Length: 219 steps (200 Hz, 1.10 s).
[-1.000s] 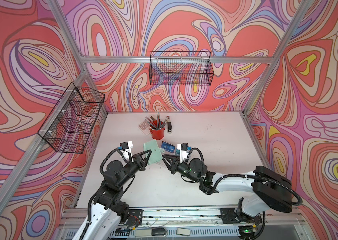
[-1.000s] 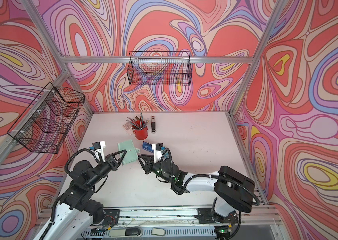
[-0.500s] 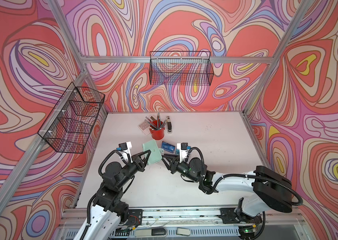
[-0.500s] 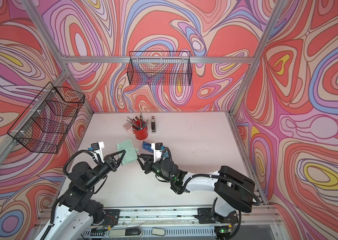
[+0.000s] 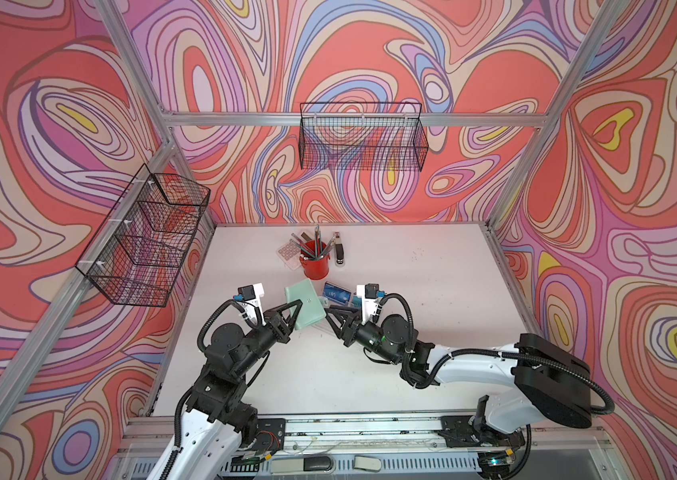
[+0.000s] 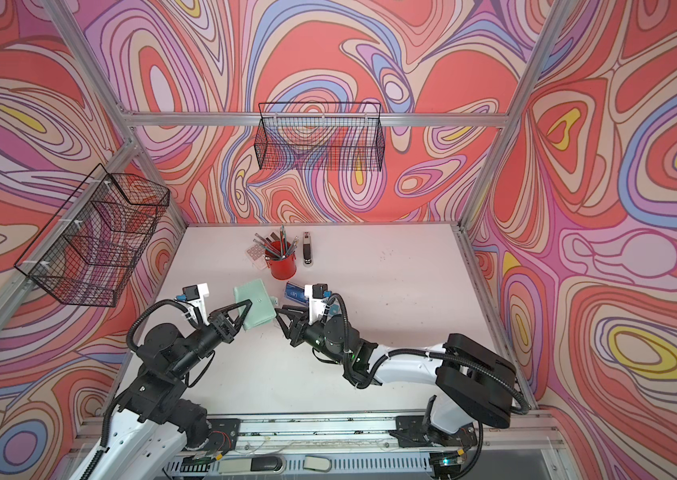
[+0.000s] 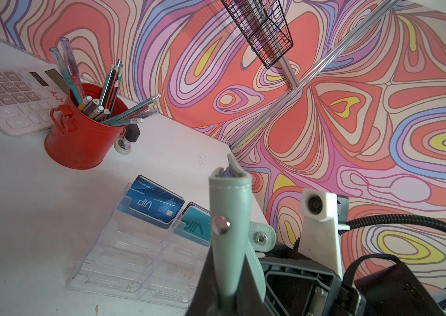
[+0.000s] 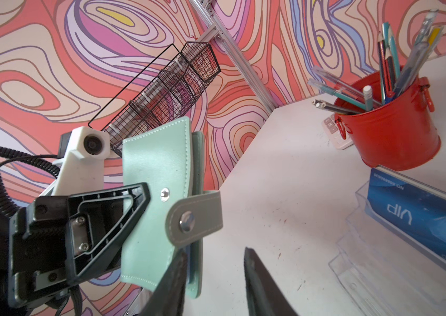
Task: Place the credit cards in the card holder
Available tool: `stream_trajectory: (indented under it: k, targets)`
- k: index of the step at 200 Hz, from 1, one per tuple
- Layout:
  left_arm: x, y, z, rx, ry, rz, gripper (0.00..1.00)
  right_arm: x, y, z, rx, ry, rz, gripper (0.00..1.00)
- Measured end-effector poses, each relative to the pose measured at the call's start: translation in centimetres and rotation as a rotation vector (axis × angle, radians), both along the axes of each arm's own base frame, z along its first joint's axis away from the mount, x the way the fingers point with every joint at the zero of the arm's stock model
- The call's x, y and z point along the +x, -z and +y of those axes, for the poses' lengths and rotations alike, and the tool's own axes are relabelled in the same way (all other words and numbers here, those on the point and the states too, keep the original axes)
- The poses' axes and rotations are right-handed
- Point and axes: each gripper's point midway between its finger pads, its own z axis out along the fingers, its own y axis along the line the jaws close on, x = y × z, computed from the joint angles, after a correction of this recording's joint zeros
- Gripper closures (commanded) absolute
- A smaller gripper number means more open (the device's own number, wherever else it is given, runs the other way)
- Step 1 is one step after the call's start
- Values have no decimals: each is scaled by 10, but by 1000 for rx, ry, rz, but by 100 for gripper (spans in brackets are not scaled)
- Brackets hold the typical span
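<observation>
My left gripper is shut on the sage-green card holder and holds it upright above the table, closed, with its snap strap undone and hanging loose. My right gripper stands open just beside the holder's strap edge. One of its fingers is right against the holder's lower corner, and nothing is clamped. Two credit cards stand in a clear acrylic stand: a blue one and a teal one, partly hidden behind the holder.
A red bucket of pens and pencils stands behind the acrylic stand, with a calculator to its left and a small black stapler to its right. Wire baskets hang on the left wall and the back wall.
The right gripper's jaws have spread wider beside the card holder. The left gripper and the holder have barely moved.
</observation>
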Motion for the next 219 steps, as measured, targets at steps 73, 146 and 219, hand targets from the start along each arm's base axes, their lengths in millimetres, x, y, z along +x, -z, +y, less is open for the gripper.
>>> stream_trajectory:
  k: [73,146,219]
  targets:
    - [3,-1,0,-14,-3,-26,100,2,-17,10,41,-22,-18,42]
    - [-8,-19,-14,-50,101,-101,100,-5,-13,28,64,-102,0,43]
    - [-11,-23,-22,-70,163,-139,95,-14,-29,30,127,-153,-30,73]
